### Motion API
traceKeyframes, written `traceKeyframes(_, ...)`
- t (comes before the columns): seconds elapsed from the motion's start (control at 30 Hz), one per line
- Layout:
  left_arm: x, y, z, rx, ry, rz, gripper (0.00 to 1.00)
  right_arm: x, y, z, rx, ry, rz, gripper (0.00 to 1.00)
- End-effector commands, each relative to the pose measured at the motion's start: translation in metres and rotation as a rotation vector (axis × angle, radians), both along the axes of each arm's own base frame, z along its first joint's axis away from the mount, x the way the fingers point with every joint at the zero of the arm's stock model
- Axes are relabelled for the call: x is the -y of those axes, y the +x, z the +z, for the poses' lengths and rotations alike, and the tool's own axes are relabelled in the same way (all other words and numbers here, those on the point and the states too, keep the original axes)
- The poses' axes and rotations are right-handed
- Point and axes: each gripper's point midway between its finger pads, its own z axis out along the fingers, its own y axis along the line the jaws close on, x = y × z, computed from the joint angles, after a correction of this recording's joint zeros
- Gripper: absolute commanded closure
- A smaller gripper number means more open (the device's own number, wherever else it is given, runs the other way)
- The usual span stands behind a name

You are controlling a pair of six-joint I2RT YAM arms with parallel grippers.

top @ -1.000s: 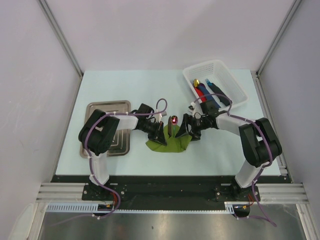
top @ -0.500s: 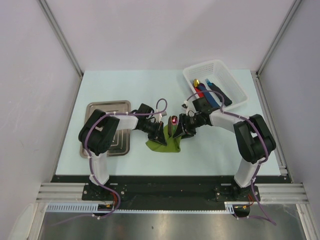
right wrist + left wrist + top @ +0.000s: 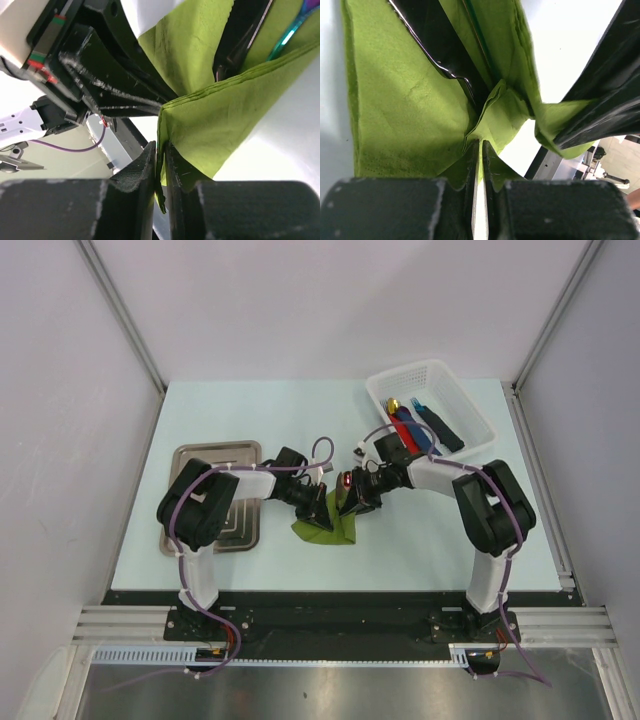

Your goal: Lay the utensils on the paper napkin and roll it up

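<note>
Location: we find the thin olive-green square paper napkin [image 3: 340, 532] bunched up near the middle of the pale table [image 3: 250, 420], well apart from both the silver rectangular metal tray [image 3: 205, 455] toward the left edge and the white plastic mesh basket [image 3: 468, 400] at the far right corner.

Left gripper [image 3: 480, 152]: jaws all but together, nipping a raised fold of the paper napkin. Only a sliver of gap shows, and green paper fills it.

Right gripper [image 3: 160, 157]: jaws nearly closed as well, with the layered, folded edge of the napkin running down between them. The two grippers face each other across the sheet, close together.

Slim dark utensils [image 3: 447, 55]: they lie inside the folded napkin. In the left wrist view their long axis runs along the crease, slanting from the upper left down toward the pinched fold. From overhead their ends show between the grippers, pointing toward the far side of the table.
</note>
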Motion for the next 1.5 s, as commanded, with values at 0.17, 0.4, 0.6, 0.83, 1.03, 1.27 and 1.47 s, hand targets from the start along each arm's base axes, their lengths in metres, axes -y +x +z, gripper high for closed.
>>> traceKeyframes(0.17,-0.002,0.011,0.007,0.053,-0.004,0.015,0.9,-0.024,0.012,0.0,-0.016,0.049,0.013,0.84)
traceKeyframes(0.4,-0.004,0.011,0.019,0.091,-0.022,-0.001,0.89,-0.027,0.015,-0.019,-0.044,0.029,0.006,0.84)
traceKeyframes(0.6,-0.014,0.004,0.029,0.112,-0.021,-0.015,0.87,-0.027,0.015,-0.032,-0.06,0.011,0.001,0.85)
traceKeyframes(0.83,-0.021,-0.004,0.03,0.111,-0.016,-0.027,0.86,-0.028,0.016,-0.035,-0.064,0.005,-0.003,0.85)
traceKeyframes(1.03,-0.022,-0.005,0.02,0.099,-0.003,-0.027,0.86,-0.031,0.017,-0.032,-0.053,0.004,-0.003,0.85)
traceKeyframes(1.27,-0.024,-0.002,0.005,0.074,0.033,-0.015,0.89,-0.037,0.017,-0.028,-0.049,0.012,0.004,0.85)
traceKeyframes(1.47,-0.025,-0.002,0.001,0.066,0.042,-0.011,0.91,-0.039,0.017,-0.032,-0.061,0.007,0.005,0.85)
